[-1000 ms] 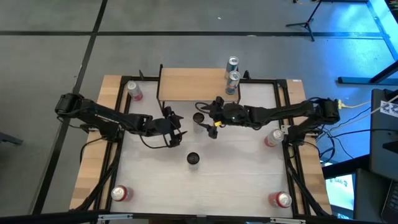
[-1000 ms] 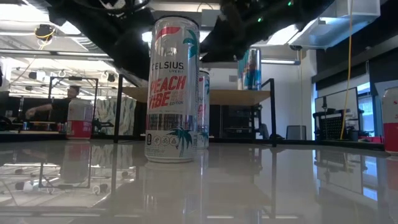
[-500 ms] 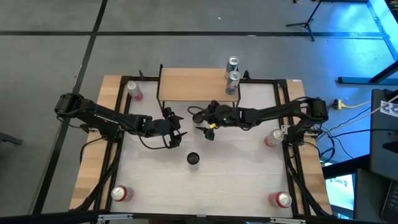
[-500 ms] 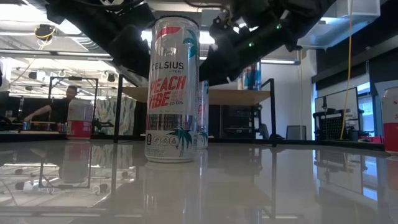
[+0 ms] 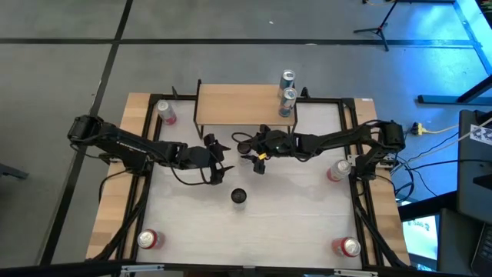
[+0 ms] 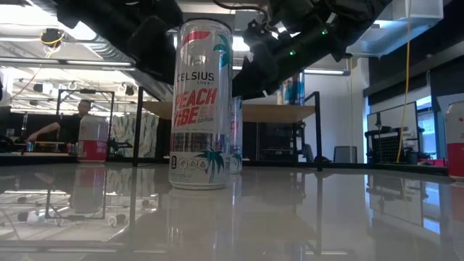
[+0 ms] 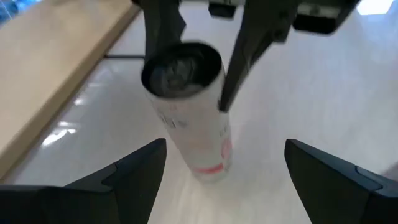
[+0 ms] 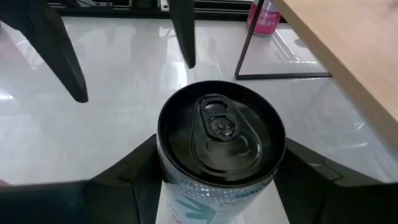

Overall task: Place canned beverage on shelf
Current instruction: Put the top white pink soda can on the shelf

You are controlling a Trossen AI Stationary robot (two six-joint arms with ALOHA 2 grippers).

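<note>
Upright black-topped can (image 8: 219, 140) stands between the right gripper (image 5: 244, 151)'s closing fingers, just before the shelf (image 5: 242, 103); left gripper (image 5: 217, 160) waits beside, fingers spread, empty.

Black-topped can (image 8: 217, 140) upright between the right tool's (image 5: 247, 146) fingers; light-wood shelf (image 5: 238, 102) just beyond, two cans (image 5: 288, 98) on it.

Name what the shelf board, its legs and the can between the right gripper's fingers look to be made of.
Shelf: light wood or wood-look board, matte, faint grain.
Its legs: thin black metal, apparently painted.
Can: likely aluminium, dark glossy lid with a pull tab, printed wall, between the right gripper's fingers.
</note>
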